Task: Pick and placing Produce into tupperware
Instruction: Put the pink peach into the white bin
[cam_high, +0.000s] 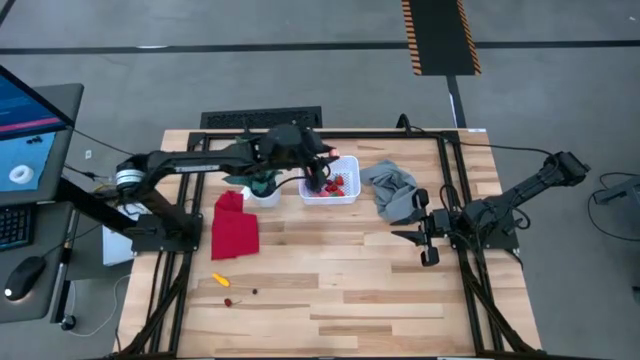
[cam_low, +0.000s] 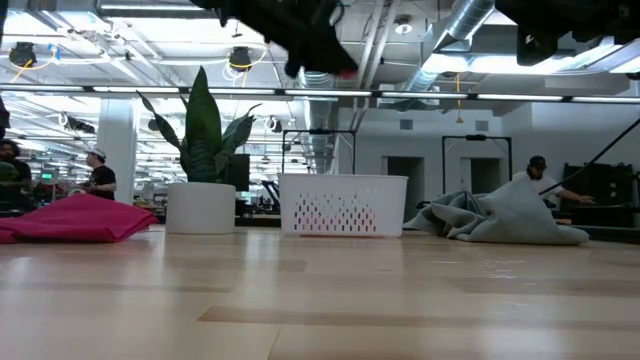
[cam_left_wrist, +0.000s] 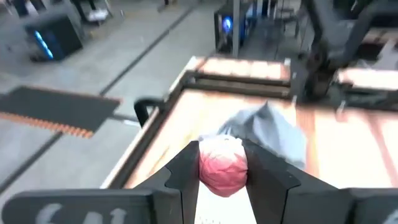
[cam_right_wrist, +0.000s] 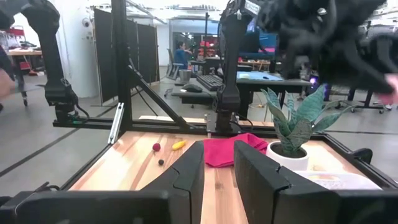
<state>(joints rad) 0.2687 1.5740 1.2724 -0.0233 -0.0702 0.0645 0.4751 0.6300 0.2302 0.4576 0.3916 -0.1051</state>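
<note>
pink and round, a toy ball (cam_left_wrist: 222, 164) sits pinched between the left gripper's (cam_left_wrist: 222, 180) fingers, which are closed partway around it. in the high view that left gripper (cam_high: 322, 160) hangs over the white tupperware (cam_high: 349, 196) at the upper middle of the frame, above the bench (cam_high: 330, 290); red produce pieces (cam_high: 336, 186) already lie inside the bin. in the low view the tupperware (cam_low: 343, 205) stands at centre, with red showing through its dotted wall.

just left of the bin in the high view stands a potted plant (cam_high: 264, 187), and left of that a red cloth (cam_high: 234, 225). a grey cloth (cam_high: 393, 190) lies crumpled to the bin's right. at the lower left of the bench a yellow piece (cam_high: 220, 279), a small red piece (cam_high: 229, 301) and a dark bit (cam_high: 254, 292) lie loose, well apart from the bin.

the right gripper (cam_high: 427, 240) hovers at the right middle of the high view, near the grey cloth; its fingers (cam_right_wrist: 188, 171) stand narrowly apart with nothing between them.
</note>
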